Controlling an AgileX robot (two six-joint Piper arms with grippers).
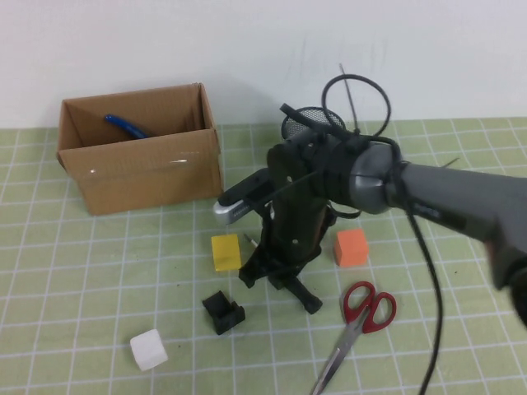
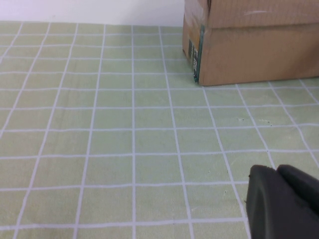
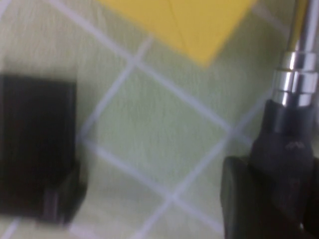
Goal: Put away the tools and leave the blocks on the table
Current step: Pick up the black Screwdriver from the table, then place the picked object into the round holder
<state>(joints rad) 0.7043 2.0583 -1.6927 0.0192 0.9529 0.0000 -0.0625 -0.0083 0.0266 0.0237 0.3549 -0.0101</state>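
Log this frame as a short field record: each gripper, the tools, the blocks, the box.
right gripper: above the mat beside the yellow block, shut on the screwdriver
left gripper: parked over bare mat near the cardboard box
pliers: blue handle showing inside the box
scissors: flat on the table, red handles
blocks on mat: yellow, orange block, white block
other: black plastic piece
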